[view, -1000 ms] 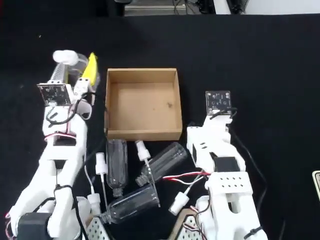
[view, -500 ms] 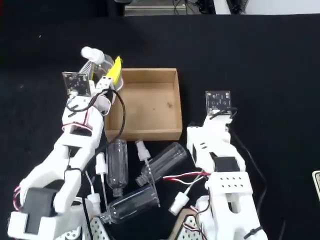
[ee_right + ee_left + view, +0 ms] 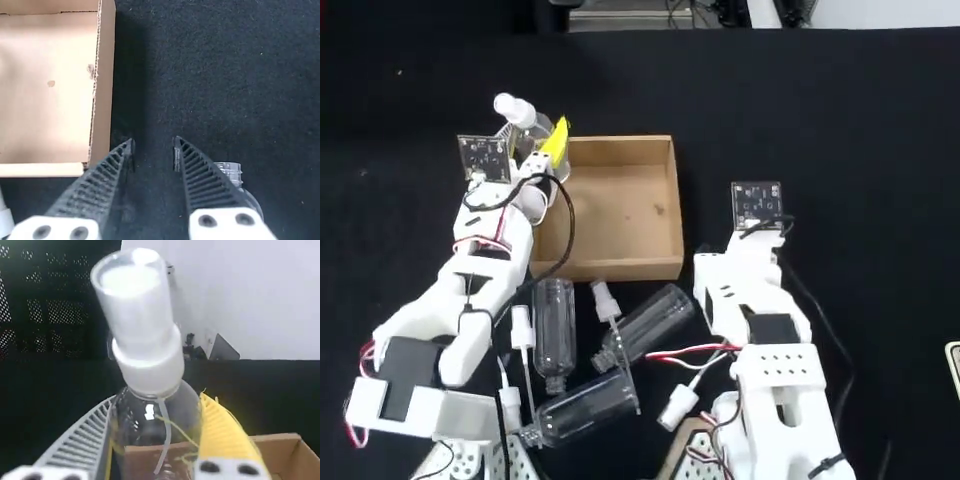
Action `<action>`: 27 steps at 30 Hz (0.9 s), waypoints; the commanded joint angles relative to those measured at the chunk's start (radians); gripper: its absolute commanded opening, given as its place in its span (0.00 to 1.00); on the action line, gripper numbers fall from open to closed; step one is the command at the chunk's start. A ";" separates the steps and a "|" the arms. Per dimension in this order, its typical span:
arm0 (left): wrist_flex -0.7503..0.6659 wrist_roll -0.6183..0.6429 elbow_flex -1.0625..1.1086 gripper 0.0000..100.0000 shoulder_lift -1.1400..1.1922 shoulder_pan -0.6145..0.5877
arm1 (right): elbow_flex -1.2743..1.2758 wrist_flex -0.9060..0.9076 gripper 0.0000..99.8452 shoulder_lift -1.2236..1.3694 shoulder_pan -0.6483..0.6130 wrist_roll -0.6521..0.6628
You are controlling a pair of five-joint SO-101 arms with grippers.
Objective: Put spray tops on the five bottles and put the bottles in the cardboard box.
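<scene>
Left end effector [image 3: 156,412] pinches capped bottle [image 3: 148,365] by cardboard box [image 3: 608,268]; right end effector [image 3: 153,145] spread.

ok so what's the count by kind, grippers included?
Bottles: 5; one in the left gripper, three lying by the box at, one beside the right gripper.
Spray tops: 5; one fitted, four loose.
Cardboard box: 1.
Total: 11.

White printed arms, ribbed jaws.
Left arm [image 3: 470,290]: one yellow jaw, one grey. Right arm [image 3: 775,375]: two dark jaws on white two-screw bases. Dark circuit board [image 3: 757,202] behind each pair; red and black wires [image 3: 690,350].
</scene>
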 commanded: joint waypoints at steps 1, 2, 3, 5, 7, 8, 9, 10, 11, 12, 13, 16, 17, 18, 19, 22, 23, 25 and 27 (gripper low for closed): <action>-0.101 -0.015 -0.051 0.03 0.040 0.008 | -0.010 -0.029 0.11 -0.018 0.014 0.008; -0.118 -0.049 -0.051 0.03 0.063 0.008 | -0.010 -0.029 0.11 -0.018 0.014 0.008; -0.133 -0.087 -0.051 0.03 0.087 0.010 | -0.010 -0.029 0.11 -0.018 0.014 0.008; -0.181 -0.135 -0.051 0.03 0.137 0.016 | -0.010 -0.029 0.11 -0.018 0.014 0.008; -0.250 -0.141 -0.050 0.03 0.175 0.016 | -0.010 -0.029 0.11 -0.018 0.014 0.008; -0.275 -0.141 -0.050 0.03 0.192 0.016 | -0.010 -0.029 0.11 -0.018 0.014 0.008; -0.295 -0.141 -0.050 0.03 0.206 0.018 | -0.010 -0.029 0.11 -0.018 0.014 0.008; -0.301 -0.141 -0.050 0.03 0.218 0.021 | -0.010 -0.029 0.11 -0.018 0.014 0.008; -0.299 -0.141 -0.050 0.03 0.226 0.024 | -0.010 -0.029 0.11 -0.018 0.014 0.008; -0.299 -0.141 -0.050 0.03 0.236 0.025 | -0.010 -0.029 0.11 -0.018 0.014 0.008; -0.302 -0.141 -0.050 0.03 0.244 0.025 | -0.010 -0.029 0.11 -0.018 0.014 0.008; -0.302 -0.127 -0.050 0.03 0.253 0.025 | -0.010 -0.029 0.11 -0.018 0.014 0.008; -0.301 -0.101 -0.050 0.03 0.252 0.025 | -0.010 -0.029 0.11 -0.018 0.014 0.008; -0.299 -0.071 -0.050 0.03 0.252 0.025 | -0.010 -0.029 0.11 -0.018 0.014 0.008; -0.299 -0.048 -0.051 0.03 0.252 0.025 | -0.010 -0.031 0.11 -0.018 0.012 0.008; -0.299 -0.031 -0.058 0.03 0.253 0.025 | -0.010 -0.031 0.11 -0.018 0.012 0.008; -0.299 -0.031 -0.058 0.03 0.255 0.024 | -0.010 -0.031 0.11 -0.018 0.012 0.008; -0.299 -0.031 -0.053 0.03 0.255 0.021 | -0.010 -0.031 0.11 -0.018 0.012 0.008; -0.298 -0.032 -0.051 0.03 0.255 0.018 | -0.010 -0.031 0.11 -0.018 0.012 0.008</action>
